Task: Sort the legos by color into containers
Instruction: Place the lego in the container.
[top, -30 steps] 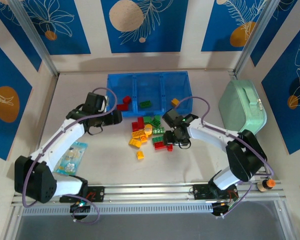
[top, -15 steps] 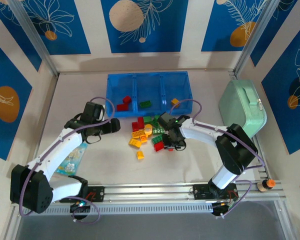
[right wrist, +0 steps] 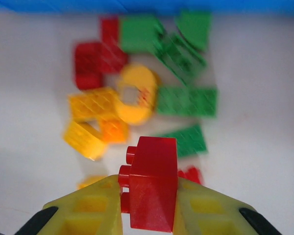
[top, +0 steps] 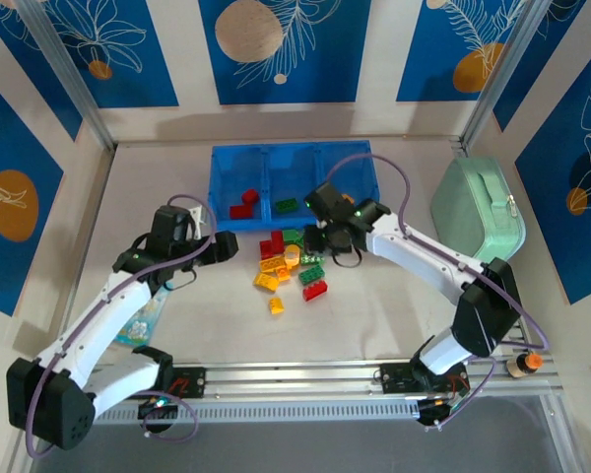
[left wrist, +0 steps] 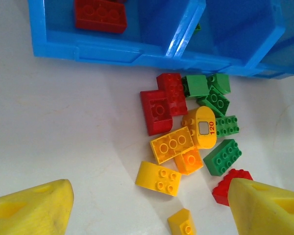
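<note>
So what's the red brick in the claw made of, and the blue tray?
The red brick in the right claw looks like hard, smooth plastic: moulded studs, soft shine. The blue tray seems see-through glossy plastic: light glints on its walls.

You see the tray across the top of the frame, with two red bricks in its left compartment. Below it, centre right, red, green and yellow legos lie clustered on the table. The left gripper gapes wide, its fingers in the lower corners.

Number "120" on the top of the rounded yellow lego
</note>
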